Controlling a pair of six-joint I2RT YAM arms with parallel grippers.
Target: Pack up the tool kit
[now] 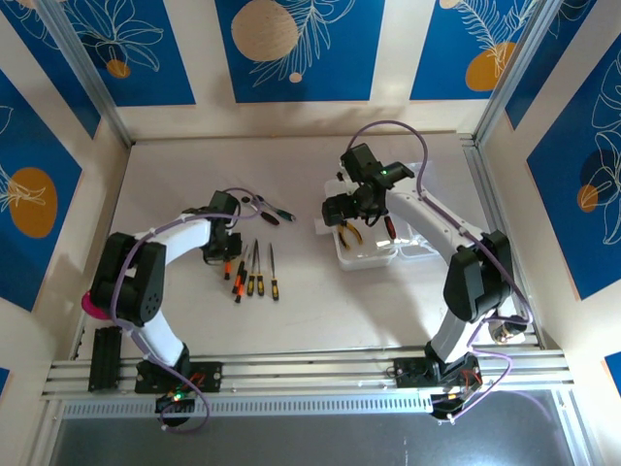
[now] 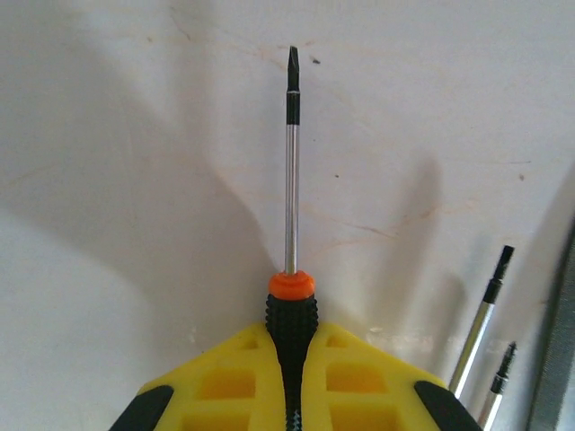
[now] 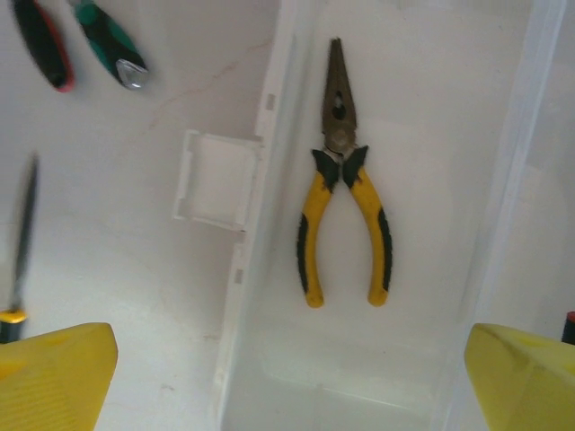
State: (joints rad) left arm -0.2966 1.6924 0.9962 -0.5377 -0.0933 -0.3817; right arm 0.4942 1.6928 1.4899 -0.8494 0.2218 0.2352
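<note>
From above, the left gripper (image 1: pixel 226 254) is hovering at the screwdriver row (image 1: pixel 255 277), left of the clear plastic case (image 1: pixel 378 250). Left wrist: its jaws are pinching an orange-collared screwdriver (image 2: pixel 291 310) by the ribbed, grippy black handle; with its light, stiff steel shaft, it is probably handling easily. Right wrist: the right gripper (image 3: pixel 287 377) is gaping wide, empty, over yellow-handled pliers (image 3: pixel 343 206) lying inside the case.

Yellow-handled pliers (image 3: pixel 340 153) in clear case (image 3: pixel 422 108), screwdrivers (image 1: pixel 256 280) outside

Screwdriver (image 2: pixel 290 197) handle hidden inside left gripper (image 2: pixel 292 359); neighbouring shafts (image 2: pixel 485 310) cut off.
</note>
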